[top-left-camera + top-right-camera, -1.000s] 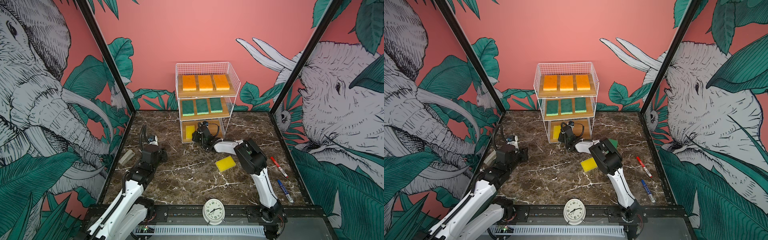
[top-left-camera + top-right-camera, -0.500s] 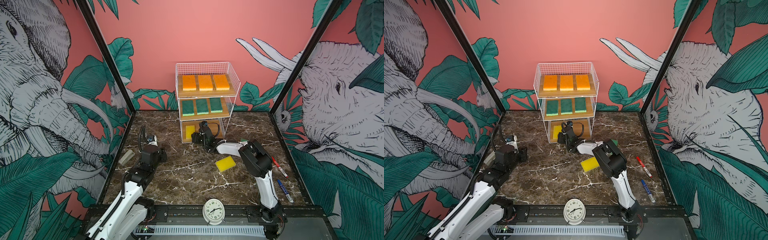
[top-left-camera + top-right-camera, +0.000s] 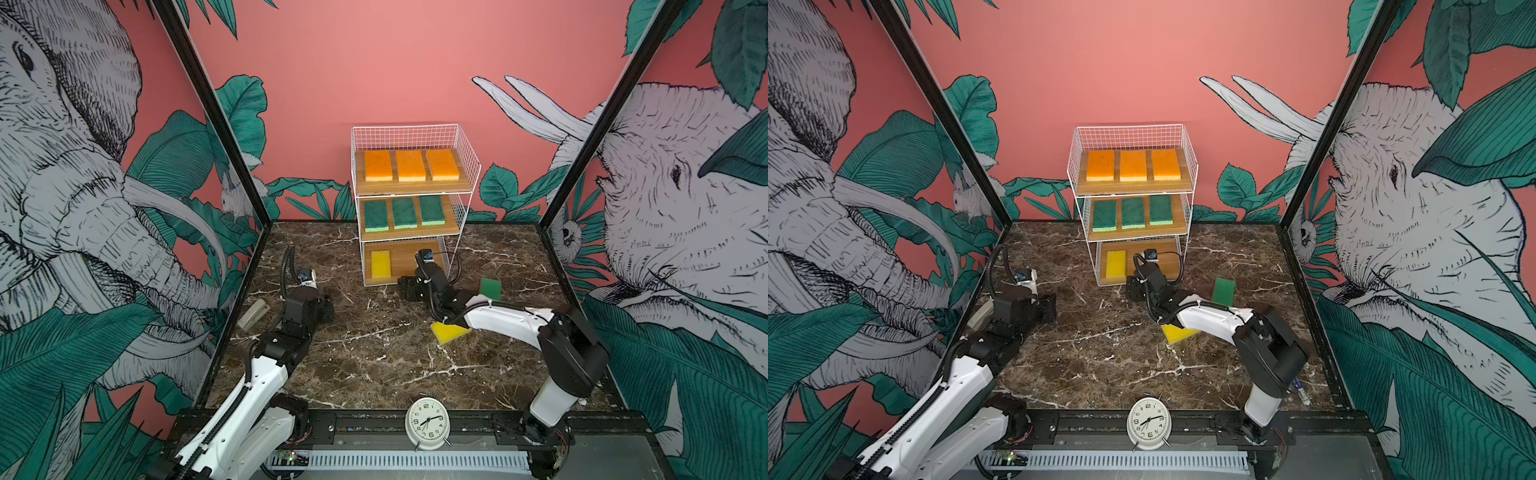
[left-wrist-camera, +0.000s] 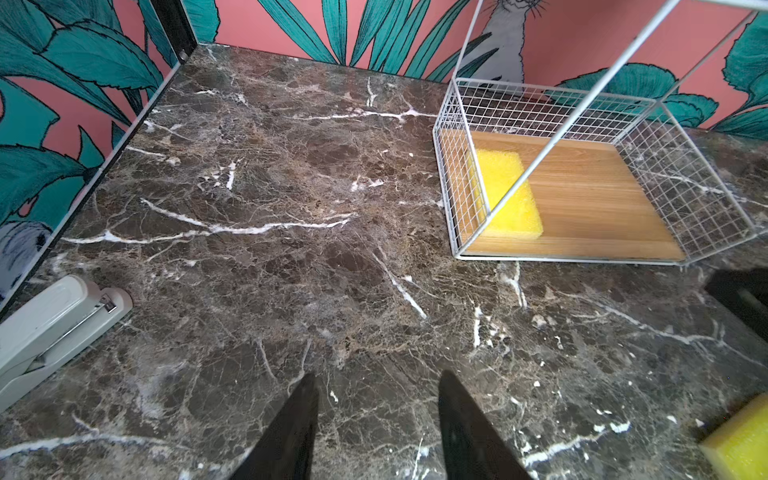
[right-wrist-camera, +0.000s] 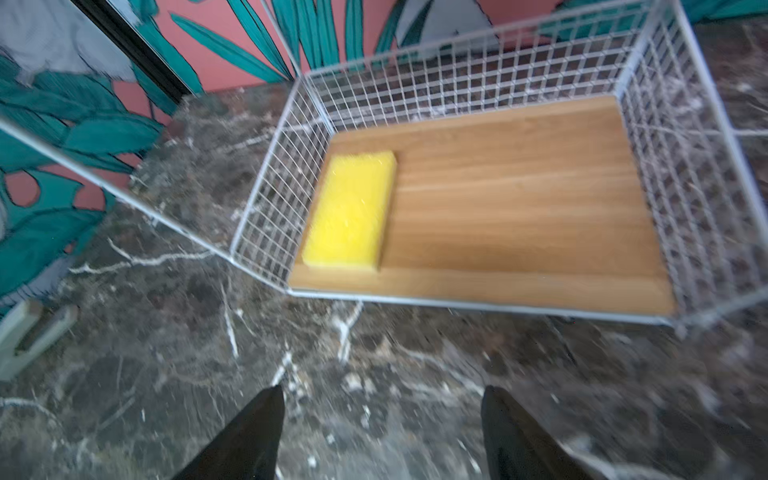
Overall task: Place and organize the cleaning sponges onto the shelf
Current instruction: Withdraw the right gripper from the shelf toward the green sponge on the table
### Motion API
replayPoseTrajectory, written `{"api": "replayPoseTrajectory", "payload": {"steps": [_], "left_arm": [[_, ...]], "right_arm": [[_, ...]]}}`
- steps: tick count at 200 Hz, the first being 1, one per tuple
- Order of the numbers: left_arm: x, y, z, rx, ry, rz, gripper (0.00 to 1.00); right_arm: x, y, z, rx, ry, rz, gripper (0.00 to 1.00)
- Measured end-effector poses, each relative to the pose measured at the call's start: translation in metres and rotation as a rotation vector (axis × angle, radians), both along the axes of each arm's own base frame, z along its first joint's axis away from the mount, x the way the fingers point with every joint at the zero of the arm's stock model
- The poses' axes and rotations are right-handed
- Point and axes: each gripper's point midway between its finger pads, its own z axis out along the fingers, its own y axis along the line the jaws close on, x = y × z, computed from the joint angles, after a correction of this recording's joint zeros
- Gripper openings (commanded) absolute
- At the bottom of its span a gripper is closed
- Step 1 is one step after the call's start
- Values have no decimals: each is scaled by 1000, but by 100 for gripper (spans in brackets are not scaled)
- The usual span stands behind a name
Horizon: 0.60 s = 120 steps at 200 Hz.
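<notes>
One yellow sponge [image 5: 351, 210] lies beyond the apparently empty right tool [image 5: 382, 392].

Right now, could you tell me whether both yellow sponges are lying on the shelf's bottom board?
No, one yellow sponge lies on the bottom board, while the second yellow sponge is on the marble table.

Marble tabletop [image 3: 374, 353]: shelf [image 3: 415, 188], yellow sponge [image 3: 446, 332], green sponge [image 3: 490, 287], stapler [image 3: 253, 314].

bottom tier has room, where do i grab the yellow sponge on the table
I'd pinch the yellow sponge across its narrow width, coming straight down from above: it lies flat on the marble and askew, so turn the right gripper to match. The right forearm hangs over part of it.
</notes>
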Motion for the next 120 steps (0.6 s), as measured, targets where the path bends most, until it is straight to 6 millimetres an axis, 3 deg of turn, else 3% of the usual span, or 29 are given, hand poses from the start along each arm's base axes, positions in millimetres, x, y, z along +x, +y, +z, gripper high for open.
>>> {"api": "replayPoseTrajectory", "payload": {"steps": [51, 81, 97, 120], "left_arm": [[-3, -5, -14, -16, 64, -18, 52], [-4, -11, -12, -46, 74, -37, 53], [-4, -13, -10, -60, 74, -43, 54], [-6, -14, -10, -69, 82, -44, 55]], "right_arm": [[-58, -67, 10, -40, 143, -148, 81], [-91, -112, -8, -97, 208, -246, 95], [-98, -137, -14, -156, 227, -303, 98], [-93, -170, -16, -209, 241, -393, 99]]}}
